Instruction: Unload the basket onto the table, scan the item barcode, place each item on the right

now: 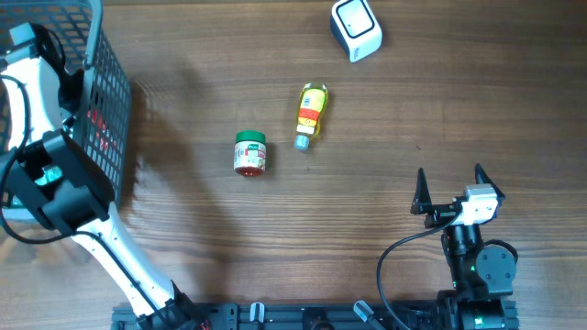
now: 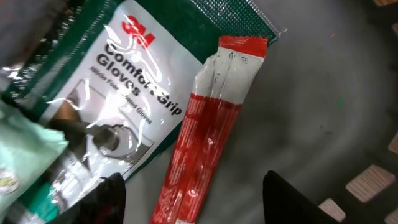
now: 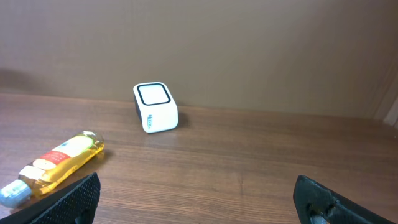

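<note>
While the left gripper (image 2: 194,186) hangs in the basket (image 1: 110,82), jaws apart astride a red sachet (image 2: 211,124) beside a gloves pack (image 2: 124,74), the right gripper (image 1: 449,188) rests wide open over the wooden table (image 1: 367,229) bearing a jar (image 1: 249,153), bottle (image 1: 311,115) and scanner (image 1: 356,29).

colours — scanner (image 1: 356,29) white, black-rimmed pale window | bottle (image 1: 311,112) yellow, red label | jar (image 1: 249,153) green lid | sachet (image 2: 211,124) red-white

A brown wooden table (image 1: 367,229) with grain running along its length filled the overhead view. Behind its far edge stood 1 plain tan wall (image 3: 249,50), evenly lit. Soft light left only faint shadows on the wood.
</note>
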Robot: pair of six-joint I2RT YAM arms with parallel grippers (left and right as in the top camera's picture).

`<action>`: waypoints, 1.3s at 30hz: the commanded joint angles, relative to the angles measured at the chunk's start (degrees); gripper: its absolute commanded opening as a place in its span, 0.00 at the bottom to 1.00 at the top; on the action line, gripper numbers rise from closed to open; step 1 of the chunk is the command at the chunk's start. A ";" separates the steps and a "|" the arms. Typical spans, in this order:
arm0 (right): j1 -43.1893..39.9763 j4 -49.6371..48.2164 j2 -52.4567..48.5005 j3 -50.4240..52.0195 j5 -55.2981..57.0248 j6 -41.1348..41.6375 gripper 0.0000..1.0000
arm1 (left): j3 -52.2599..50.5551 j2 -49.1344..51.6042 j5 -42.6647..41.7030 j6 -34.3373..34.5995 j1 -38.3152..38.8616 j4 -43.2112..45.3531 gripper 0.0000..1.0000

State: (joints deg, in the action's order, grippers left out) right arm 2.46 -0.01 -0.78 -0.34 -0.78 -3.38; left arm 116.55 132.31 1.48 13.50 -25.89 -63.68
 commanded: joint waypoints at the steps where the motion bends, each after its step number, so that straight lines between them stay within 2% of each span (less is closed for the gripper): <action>1: -0.17 -0.37 0.20 0.04 1.11 -1.03 1.00 | -0.48 2.23 -1.44 -1.11 -0.33 0.37 0.54; 9: -0.17 -0.37 0.20 0.04 1.11 -0.98 1.00 | -0.52 4.46 -1.49 -1.11 -0.33 1.18 0.40; 12: -0.17 -0.37 0.20 0.04 1.11 -1.01 1.00 | -0.52 6.16 -1.73 -1.11 -0.33 1.11 0.39; 15: -0.17 -0.37 0.20 0.04 1.11 -0.98 1.00 | -1.14 7.58 -2.36 -1.09 -0.33 1.18 0.19; 16: -0.17 -0.37 0.20 0.04 1.11 -1.01 1.00 | -1.18 7.58 -2.36 -1.11 -0.33 1.14 0.08; 17: -0.17 -0.37 0.20 0.04 1.11 -1.01 1.00 | -1.18 7.58 -2.38 -1.11 -0.33 1.18 0.04; 26: -0.17 -0.37 0.20 0.04 1.11 -1.03 1.00 | -1.05 5.99 -2.32 -1.09 -0.37 0.81 0.04; 39: -0.17 -0.37 0.20 0.04 1.11 -1.01 1.00 | -0.98 -8.68 -2.36 -1.09 -0.37 0.22 0.04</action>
State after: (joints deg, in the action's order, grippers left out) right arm 2.46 -0.03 -0.78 -0.34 -0.80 -3.38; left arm 115.66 129.80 0.03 12.69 -26.37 -63.11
